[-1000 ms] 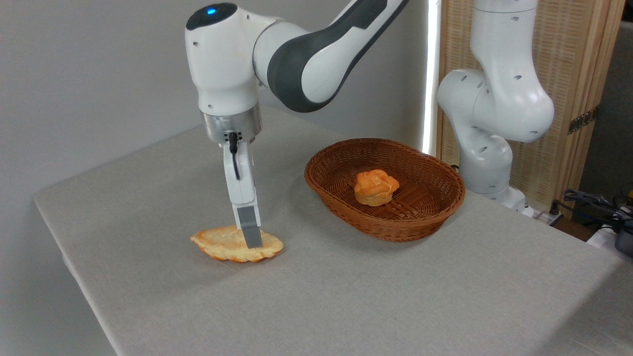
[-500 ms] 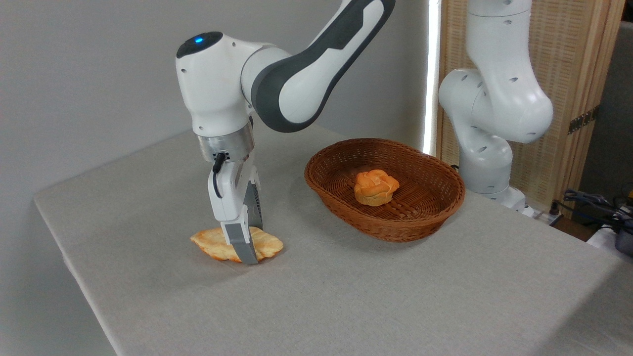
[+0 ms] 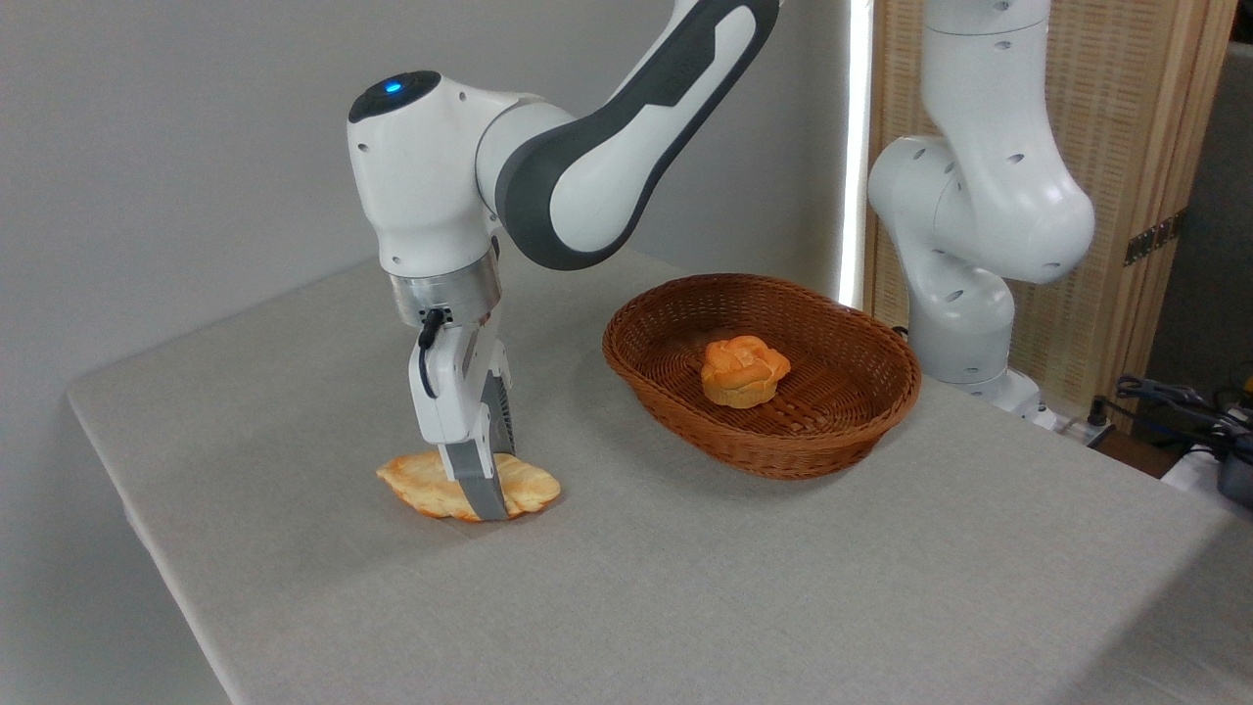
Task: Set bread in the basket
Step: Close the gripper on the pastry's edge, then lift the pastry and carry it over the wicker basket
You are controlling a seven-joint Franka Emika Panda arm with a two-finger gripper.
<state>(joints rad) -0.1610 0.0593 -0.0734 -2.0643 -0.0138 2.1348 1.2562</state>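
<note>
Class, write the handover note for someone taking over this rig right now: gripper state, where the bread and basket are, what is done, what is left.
Gripper: down at the bread, fingers astride it; it is still mostly open; whether it is closing, I cannot tell.
Bread: flat on the table, left of the basket.
Basket: holds only a small round bun.
Done: approach.
Left: grip, lift, carry right, release in the basket.
</note>
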